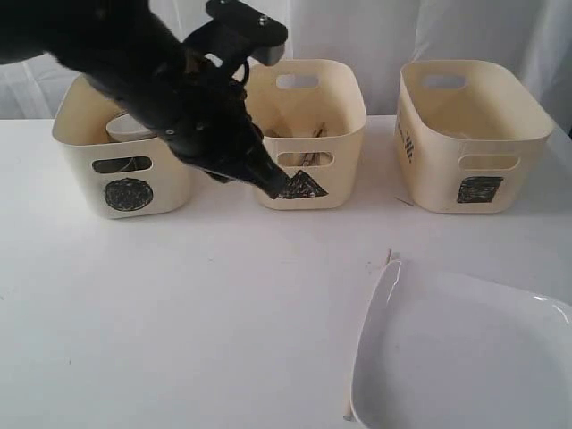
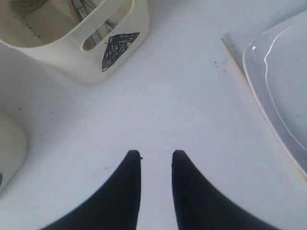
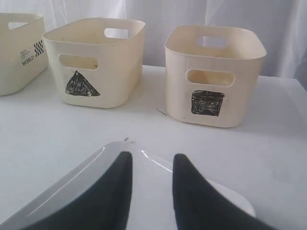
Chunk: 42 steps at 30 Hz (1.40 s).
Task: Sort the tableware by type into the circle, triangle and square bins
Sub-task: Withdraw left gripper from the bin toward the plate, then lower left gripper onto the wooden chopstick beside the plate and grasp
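White table [image 1: 223, 313], backed by a white curtain [image 1: 375, 31]; surface otherwise bare between the items noted below.

Item 1. Large white square plate [image 1: 465, 357] lies flat at the near right of the table in the exterior view, cut off by the frame edge. It sits outside all three bins. A thin pale strip [image 2: 240, 64] runs along one edge of the plate; its nature cannot be determined.

Item 2. Square bin [image 1: 474, 134] stands behind the plate, apart from it, at the right end of the row. Its contents cannot be made out.

Item 3. Triangle bin [image 1: 308, 134] stands in the middle of the row. Steel cutlery [image 2: 93, 33] shows through its handle cut-out in the left wrist view.

Item 4. Circle bin [image 1: 125, 170] stands at the left end. A small white bowl [image 1: 130, 128] is visible inside it.

Item 5. Left gripper [image 2: 156, 154] hangs over bare table in front of the triangle bin. Its jaws stand a little apart with nothing between them. In the exterior view its arm is blurred and crosses in front of the circle and triangle bins.

Item 6. Right gripper [image 3: 151, 155] is over the plate, facing the triangle and square bins. Its jaws stand apart with nothing gripped between them.
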Each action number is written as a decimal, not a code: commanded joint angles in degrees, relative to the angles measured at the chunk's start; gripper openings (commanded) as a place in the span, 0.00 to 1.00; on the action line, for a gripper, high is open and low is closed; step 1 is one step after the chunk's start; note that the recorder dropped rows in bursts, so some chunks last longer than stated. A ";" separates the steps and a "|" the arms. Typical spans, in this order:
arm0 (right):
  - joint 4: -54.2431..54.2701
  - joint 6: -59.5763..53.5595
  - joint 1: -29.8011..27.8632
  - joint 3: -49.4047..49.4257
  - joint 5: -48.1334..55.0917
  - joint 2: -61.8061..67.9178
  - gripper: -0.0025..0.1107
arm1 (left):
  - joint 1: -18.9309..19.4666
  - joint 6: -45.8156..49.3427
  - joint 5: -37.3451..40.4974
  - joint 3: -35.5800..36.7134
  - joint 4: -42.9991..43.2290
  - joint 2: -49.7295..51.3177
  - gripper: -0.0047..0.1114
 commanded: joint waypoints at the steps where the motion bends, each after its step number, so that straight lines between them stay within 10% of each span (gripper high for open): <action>1: -0.35 -0.01 -0.54 0.35 -0.43 -0.36 0.27 | -0.60 -0.74 -5.79 8.30 -5.81 -7.10 0.29; 12: -0.35 -0.01 -0.54 0.35 -0.43 -0.36 0.27 | -8.61 -0.86 -15.78 23.79 -12.57 -7.49 0.29; 25: -0.35 -0.01 -0.54 0.35 -0.43 -0.36 0.27 | -19.81 -0.86 -18.95 25.14 -13.95 2.37 0.49; 42: -0.35 -0.01 -0.54 0.35 -0.43 -0.36 0.27 | -21.33 2.23 -19.26 20.55 -12.61 11.79 0.49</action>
